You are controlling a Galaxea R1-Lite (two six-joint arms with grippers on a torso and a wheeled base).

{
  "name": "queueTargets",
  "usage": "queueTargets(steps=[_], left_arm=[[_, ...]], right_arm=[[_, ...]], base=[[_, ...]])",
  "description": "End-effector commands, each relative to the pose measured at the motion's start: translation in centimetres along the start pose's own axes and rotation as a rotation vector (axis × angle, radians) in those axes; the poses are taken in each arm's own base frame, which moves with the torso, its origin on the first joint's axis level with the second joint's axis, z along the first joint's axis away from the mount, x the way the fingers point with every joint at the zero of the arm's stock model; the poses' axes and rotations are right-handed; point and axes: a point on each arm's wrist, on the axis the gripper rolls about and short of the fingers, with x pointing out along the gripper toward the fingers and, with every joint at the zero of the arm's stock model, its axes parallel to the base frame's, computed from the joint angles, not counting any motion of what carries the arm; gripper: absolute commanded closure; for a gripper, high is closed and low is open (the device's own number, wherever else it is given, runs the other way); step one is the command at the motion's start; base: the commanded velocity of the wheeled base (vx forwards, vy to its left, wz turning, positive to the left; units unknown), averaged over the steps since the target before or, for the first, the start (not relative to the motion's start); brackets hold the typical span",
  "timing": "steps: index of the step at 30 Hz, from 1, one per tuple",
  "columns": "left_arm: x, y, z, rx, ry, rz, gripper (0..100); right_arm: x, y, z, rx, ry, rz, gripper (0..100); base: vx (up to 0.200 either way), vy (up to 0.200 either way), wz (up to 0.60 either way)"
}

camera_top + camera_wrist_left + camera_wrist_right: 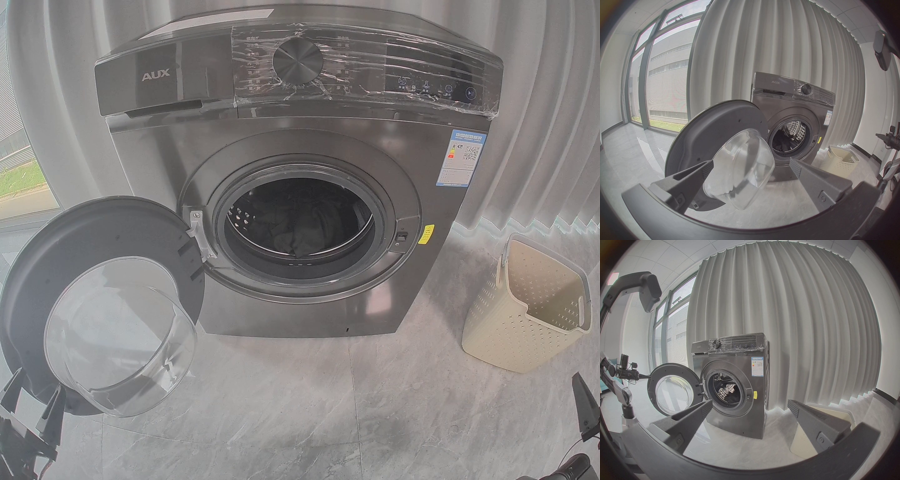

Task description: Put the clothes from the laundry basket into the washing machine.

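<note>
So, dark clothes (300,228) lie in washer (156,156) drum, frame centre; basket (500,331) at right looks empty, so loading prob done. Door (100,250) hangs wide open lower left, leaving mouth free. Left claw (750,164) & right claw (750,404) spread, holding nothing

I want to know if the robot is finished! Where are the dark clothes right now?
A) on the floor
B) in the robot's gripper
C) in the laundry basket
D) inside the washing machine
D: the dark clothes lie in a heap inside the round opening of the washing machine, whose door hangs wide open.
</note>
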Motion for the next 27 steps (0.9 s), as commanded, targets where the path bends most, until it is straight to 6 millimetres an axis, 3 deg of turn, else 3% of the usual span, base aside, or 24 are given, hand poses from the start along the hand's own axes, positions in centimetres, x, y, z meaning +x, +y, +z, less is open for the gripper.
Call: queueTargets(steps=[1,8,13,15,19,27], left_arm=[[-1.4,0.4,-1.1,-0.01,-0.045,0.02,0],[-2.3,0.6,-2.2,0.009,-0.042,0.071,0],[-2.4,0.7,-3.0,0.02,0.016,0.085,0],[-2.4,0.7,-3.1,0.025,0.025,0.085,0],[-2.4,0.7,-3.2,0.018,0.037,0.083,0],[-2.4,0.7,-3.2,0.017,0.038,0.083,0]], right_arm=[[-2.1,0.6,-1.0,-0.022,-0.068,-0.015,0],[-3.3,0.9,-2.8,-0.008,-0.015,-0.017,0],[-3.3,0.9,-4.2,0.03,0.121,-0.064,0],[-3.4,0.8,-4.5,0.036,0.149,-0.083,0],[-3.4,0.8,-4.4,0.036,0.14,-0.101,0],[-3.4,0.6,-4.4,0.027,0.145,-0.172,0]], base=[[0.0,0.0,0.0],[0.0,0.0,0.0],[0.0,0.0,0.0],[0.0,-0.2,0.0],[0.0,-0.2,0.0],[0.0,0.0,0.0]])
